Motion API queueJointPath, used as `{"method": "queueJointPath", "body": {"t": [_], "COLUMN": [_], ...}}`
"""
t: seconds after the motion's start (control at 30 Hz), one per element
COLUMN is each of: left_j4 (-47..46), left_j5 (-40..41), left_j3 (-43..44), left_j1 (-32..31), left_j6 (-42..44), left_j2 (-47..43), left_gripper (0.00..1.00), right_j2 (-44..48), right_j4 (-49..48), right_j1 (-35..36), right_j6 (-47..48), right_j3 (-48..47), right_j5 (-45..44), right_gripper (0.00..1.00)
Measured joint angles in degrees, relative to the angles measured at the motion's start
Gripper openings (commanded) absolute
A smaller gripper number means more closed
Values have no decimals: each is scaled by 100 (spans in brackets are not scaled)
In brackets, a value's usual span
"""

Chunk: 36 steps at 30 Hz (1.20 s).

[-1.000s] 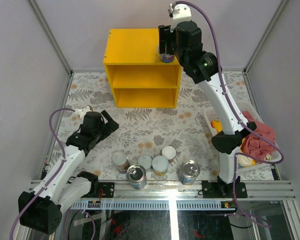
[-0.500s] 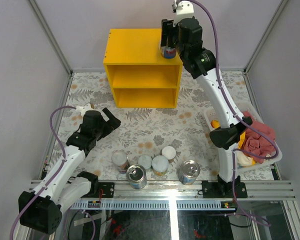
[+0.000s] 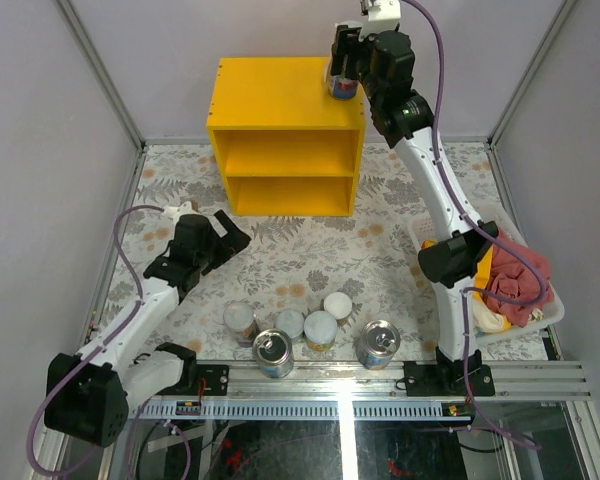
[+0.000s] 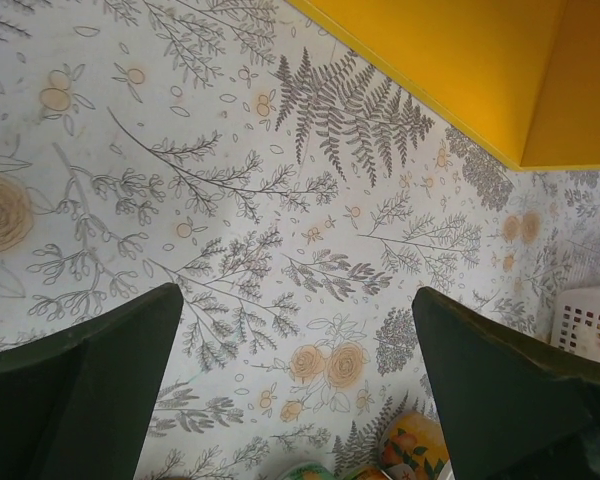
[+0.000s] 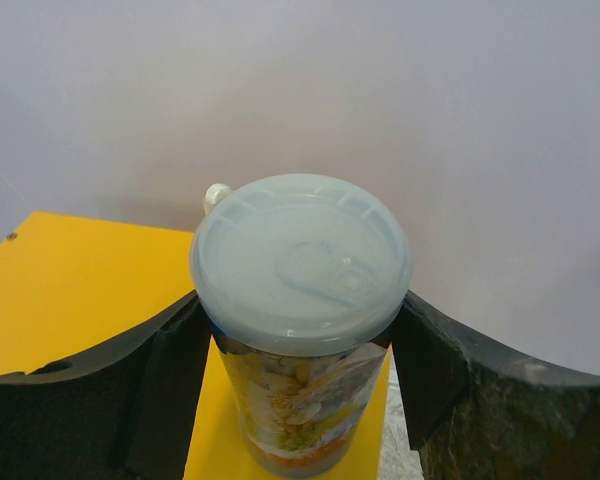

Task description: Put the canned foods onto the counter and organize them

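Can transfer by the right arm: white-lidded can (image 3: 343,86) at the right rear of the counter (image 3: 270,100) top.
We see the right gripper (image 3: 346,72) clamped on this can, one finger (image 5: 130,385) pressed to each side below the lid. Compared with a second ago, gripper and can sit farther back along the counter's right edge – we cannot tell whether the can's base touches the yellow surface. The left gripper (image 3: 228,236) has its fingers (image 4: 80,385) spread wide apart and empty above the floral table cover (image 4: 280,230), and it has shifted slightly right and toward the counter. The other six cans (image 3: 320,330) stand grouped near the front edge of the table, unchanged.
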<state>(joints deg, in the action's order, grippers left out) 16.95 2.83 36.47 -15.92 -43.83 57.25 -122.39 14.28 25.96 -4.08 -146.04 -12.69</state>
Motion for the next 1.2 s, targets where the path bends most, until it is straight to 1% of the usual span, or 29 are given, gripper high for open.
{"method": "queueJointPath", "body": {"t": [0.2,0.4,0.47,0.57,0.7,0.87,0.97,1.0,1.2], "left_j4": [-511,-1049,-1152,-1261,-1338,-1375,-1377,-1377,-1377], "left_j5": [-289,-557,-625,-695,-756,-824,-868,-885,-929], "left_j3": [7,9,15,17,31,37,37,37,37], "left_j1": [98,129,131,131,131,131,129,131,131], "left_j6": [-68,-210,-247,-280,-286,-297,-310,-317,-369], "left_j2": [568,938,1008,1062,1064,1062,1058,1054,938], "left_gripper": [100,100,100,100,100,100,100,100,100], "right_j2": [-321,-514,-566,-616,-640,-737,-772,-774,-769], "right_j4": [-647,-1038,-1161,-1287,-1316,-1130,-962,-938,-946], "right_j1": [-70,-96,-105,-114,-116,-122,-122,-122,-122], "right_j6": [116,221,221,219,190,151,144,133,111], "right_j3": [-70,-103,-107,-111,-111,-72,-28,-17,162], "right_j5": [173,337,378,402,455,490,490,490,487], "right_gripper": [51,64,70,75,80,81,91,99,100]}}
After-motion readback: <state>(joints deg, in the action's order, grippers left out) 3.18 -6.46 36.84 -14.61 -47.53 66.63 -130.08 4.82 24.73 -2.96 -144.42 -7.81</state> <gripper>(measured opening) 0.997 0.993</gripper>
